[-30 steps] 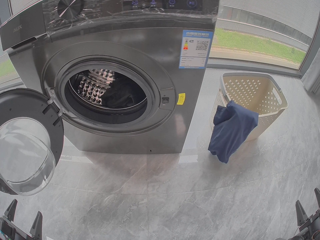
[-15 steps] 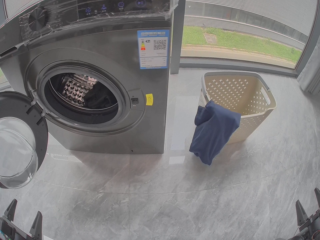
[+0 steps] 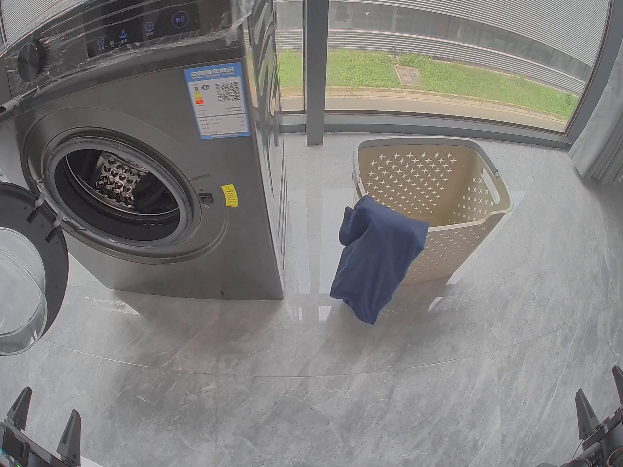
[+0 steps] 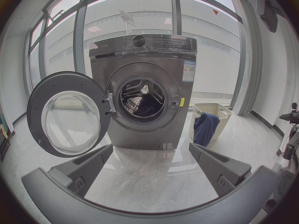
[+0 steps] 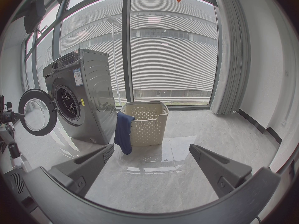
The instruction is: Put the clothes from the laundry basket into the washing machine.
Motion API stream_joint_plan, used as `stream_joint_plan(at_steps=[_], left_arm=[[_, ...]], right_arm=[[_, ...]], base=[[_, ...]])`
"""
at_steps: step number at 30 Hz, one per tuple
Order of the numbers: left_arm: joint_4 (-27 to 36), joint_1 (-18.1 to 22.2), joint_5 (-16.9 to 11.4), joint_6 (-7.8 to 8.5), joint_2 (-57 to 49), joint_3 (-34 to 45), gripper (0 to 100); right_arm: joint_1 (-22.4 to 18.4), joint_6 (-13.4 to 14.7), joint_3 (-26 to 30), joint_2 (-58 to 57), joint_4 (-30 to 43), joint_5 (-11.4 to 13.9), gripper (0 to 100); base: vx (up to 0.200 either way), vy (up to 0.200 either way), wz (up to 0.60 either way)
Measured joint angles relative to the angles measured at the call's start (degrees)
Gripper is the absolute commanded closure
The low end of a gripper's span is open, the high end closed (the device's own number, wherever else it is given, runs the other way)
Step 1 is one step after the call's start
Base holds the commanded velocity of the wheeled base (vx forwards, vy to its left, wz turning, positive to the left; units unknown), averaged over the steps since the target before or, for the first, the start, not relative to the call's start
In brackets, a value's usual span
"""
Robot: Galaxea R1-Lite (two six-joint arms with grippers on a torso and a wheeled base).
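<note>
Item 1: washing machine [image 3: 149,183], grey front-loader, standing on the grey stone-look floor [image 3: 337,397] before a full-height window [image 3: 441,40]. Its round glass door [image 3: 26,274] was swung fully open on the hinge side, leaving the drum [image 3: 120,186] exposed. Clear plastic film covered the control panel [image 3: 123,27]. A blue label [image 3: 217,100] and a small yellow sticker [image 3: 229,195] were on the front.

Item 2: laundry basket [image 3: 496,196], cream plastic with star-shaped perforations, upright on the floor near the machine's right side and apart from it.

Item 3: 1 navy garment [image 3: 376,261], draped over the basket's near rim on the machine side. Most of it hung down the outer wall, its lowest fold close to the floor.

Item 4: left gripper [image 3: 48,407], low and well short of the machine, fingers spread, nothing between them.

Item 5: right gripper [image 3: 598,384], low and well apart from the basket, fingers likewise spread and empty.

Item 6: pale curtain [image 3: 600,131] at the window's right edge.
</note>
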Motion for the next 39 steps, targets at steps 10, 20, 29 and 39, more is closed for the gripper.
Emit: stream_joint_plan(at_steps=[10, 20, 29, 39], left_arm=[[0.0, 0.0, 0.0, 0.15, 0.0, 0.0, 0], [0.0, -0.1, -0.3, -0.21, 0.0, 0.0, 0], [0.0, -0.2, -0.3, -0.22, 0.1, 0.0, 0], [0.0, -0.1, -0.3, -0.29, 0.1, 0.0, 0]], right_arm=[[0.0, 0.0, 0.0, 0.0, 0.0, 0.0, 0], [0.0, 0.0, 0.0, 0.1, 0.0, 0.0, 0], [0.0, 0.0, 0.0, 0.1, 0.0, 0.0, 0], [0.0, 0.0, 0.0, 0.1, 0.0, 0.0, 0]], base=[[0.000, -0.140, 0.00], [0.140, 0.000, 0.00], [0.044, 0.000, 0.00], [0.000, 0.160, 0.00]])
